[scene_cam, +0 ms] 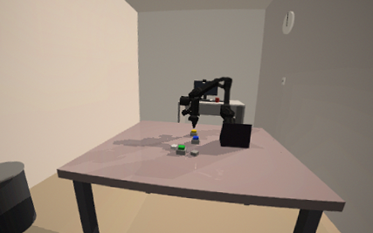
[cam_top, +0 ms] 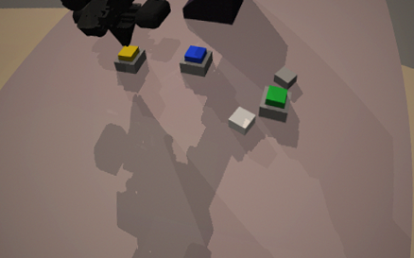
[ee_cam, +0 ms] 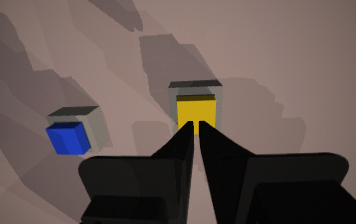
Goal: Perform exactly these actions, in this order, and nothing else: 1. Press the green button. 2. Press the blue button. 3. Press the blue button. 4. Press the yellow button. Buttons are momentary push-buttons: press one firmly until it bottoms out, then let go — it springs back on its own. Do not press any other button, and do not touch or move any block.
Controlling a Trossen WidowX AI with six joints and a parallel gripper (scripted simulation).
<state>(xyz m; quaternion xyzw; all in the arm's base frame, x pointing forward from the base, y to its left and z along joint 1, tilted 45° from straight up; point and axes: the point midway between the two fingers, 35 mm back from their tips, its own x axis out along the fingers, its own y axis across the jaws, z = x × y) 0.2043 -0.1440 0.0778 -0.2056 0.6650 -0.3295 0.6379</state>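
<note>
The yellow button [cam_top: 128, 52] [scene_cam: 194, 131] [ee_cam: 196, 111] stands raised on its grey base. My gripper [cam_top: 127, 44] [scene_cam: 193, 127] [ee_cam: 195, 126] is shut and empty, its tips pointing down right over the yellow button; in the wrist view they overlap its near edge. Whether they touch it I cannot tell. The blue button [cam_top: 195, 53] [scene_cam: 195, 137] [ee_cam: 68, 138] stands raised on its base beside the yellow one. The green button [cam_top: 277, 96] [scene_cam: 181, 147] stands raised on its base farther off and is outside the wrist view.
A pale block [cam_top: 242, 119] [scene_cam: 174, 147] and a grey block [cam_top: 285, 78] [scene_cam: 195, 152] lie on either side of the green button. A large dark block-like object [cam_top: 217, 5] [scene_cam: 236, 135] stands near the arm's base. The buttons stand on a pinkish table [cam_top: 43, 186] [scene_cam: 239, 175].
</note>
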